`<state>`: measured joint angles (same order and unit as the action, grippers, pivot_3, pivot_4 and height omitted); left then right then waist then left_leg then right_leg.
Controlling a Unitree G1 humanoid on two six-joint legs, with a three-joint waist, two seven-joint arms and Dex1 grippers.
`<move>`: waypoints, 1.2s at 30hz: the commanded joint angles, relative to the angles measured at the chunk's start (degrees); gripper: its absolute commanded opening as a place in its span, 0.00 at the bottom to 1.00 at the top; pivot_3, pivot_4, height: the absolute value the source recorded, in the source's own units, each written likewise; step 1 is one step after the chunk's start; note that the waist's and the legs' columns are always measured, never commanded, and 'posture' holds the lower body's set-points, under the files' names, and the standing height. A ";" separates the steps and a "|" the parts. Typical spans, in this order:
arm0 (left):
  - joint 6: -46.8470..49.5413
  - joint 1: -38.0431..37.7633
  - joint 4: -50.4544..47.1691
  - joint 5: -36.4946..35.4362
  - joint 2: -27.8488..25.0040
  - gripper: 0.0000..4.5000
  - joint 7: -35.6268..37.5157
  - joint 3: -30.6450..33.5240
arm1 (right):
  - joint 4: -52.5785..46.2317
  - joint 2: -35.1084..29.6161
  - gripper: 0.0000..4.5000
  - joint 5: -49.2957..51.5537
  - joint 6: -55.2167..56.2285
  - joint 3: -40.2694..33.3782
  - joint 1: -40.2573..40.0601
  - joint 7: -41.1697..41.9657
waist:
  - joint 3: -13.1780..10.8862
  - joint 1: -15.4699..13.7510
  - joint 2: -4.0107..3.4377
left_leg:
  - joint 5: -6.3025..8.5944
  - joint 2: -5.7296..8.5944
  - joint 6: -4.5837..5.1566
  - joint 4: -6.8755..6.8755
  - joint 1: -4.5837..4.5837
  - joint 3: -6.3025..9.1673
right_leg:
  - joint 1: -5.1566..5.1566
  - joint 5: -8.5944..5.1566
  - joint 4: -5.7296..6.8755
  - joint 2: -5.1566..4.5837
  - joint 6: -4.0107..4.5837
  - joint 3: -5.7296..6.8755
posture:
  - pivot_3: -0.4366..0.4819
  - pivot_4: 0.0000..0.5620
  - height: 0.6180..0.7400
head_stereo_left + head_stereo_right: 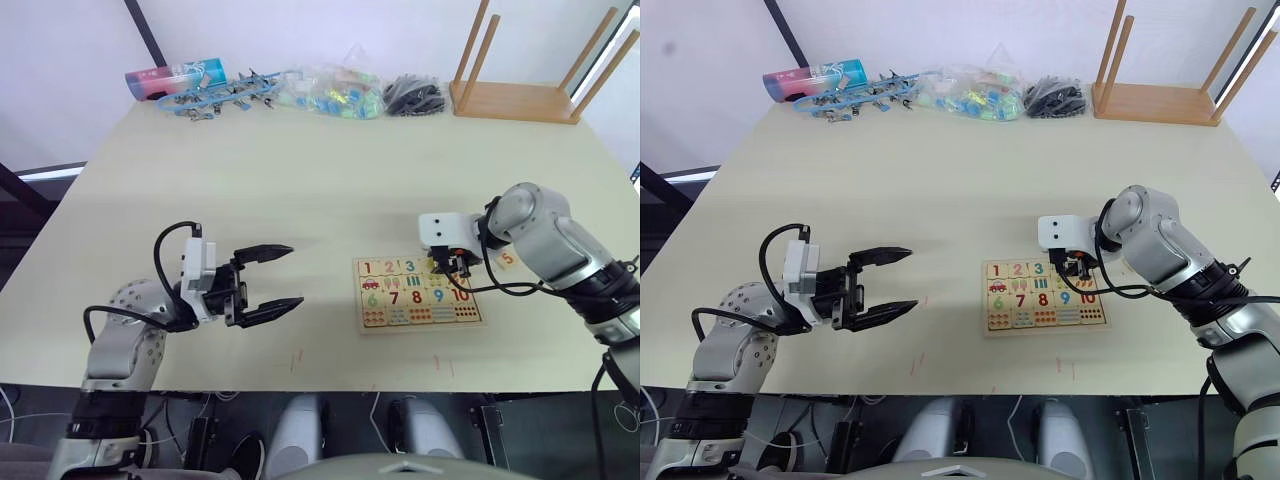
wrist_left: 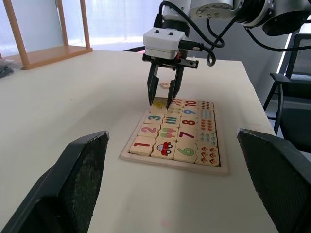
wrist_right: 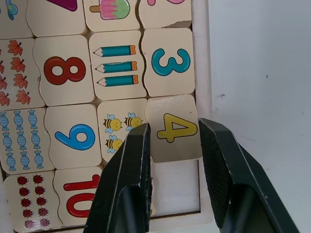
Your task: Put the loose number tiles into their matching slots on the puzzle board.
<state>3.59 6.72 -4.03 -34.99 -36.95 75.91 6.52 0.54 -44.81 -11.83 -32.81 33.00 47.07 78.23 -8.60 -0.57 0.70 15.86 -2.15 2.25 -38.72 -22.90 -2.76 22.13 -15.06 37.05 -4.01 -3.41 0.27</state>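
right gripper (image 3: 173,141) straddles 4 tile (image 3: 174,128), jaws narrowly apart. tile light, rigid, smooth; grip side edges. left gripper (image 1: 272,282) wide, empty.

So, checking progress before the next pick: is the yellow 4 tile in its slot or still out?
In. The 4 tile lies in the board's row beside the 3, between the right gripper's closed fingers.

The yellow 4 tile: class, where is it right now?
The yellow 4 tile lies in the puzzle board's top row beside the 3 tile, between the right gripper's closed fingers, towards the table's right side.
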 commanded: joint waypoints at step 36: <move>-0.98 1.81 0.15 0.87 1.09 1.00 0.65 0.20 | -5.85 -5.25 0.82 6.49 -3.22 -12.76 -5.68 -0.90 | -0.01 -0.11 0.01 | 0.00 -0.02 0.00 0.04 -0.01 0.02 | 0.00 0.00 -0.02 -0.02 0.00 0.01 | 0.48 0.27 0.98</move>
<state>3.26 8.08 -3.71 -33.79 -35.87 76.26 6.21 -2.62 -49.02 -7.04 -34.86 23.99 41.78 78.20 -8.60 -0.68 0.70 15.86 -2.16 2.25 -38.68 -22.91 -2.75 22.13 -15.06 37.03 -4.03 -3.41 0.27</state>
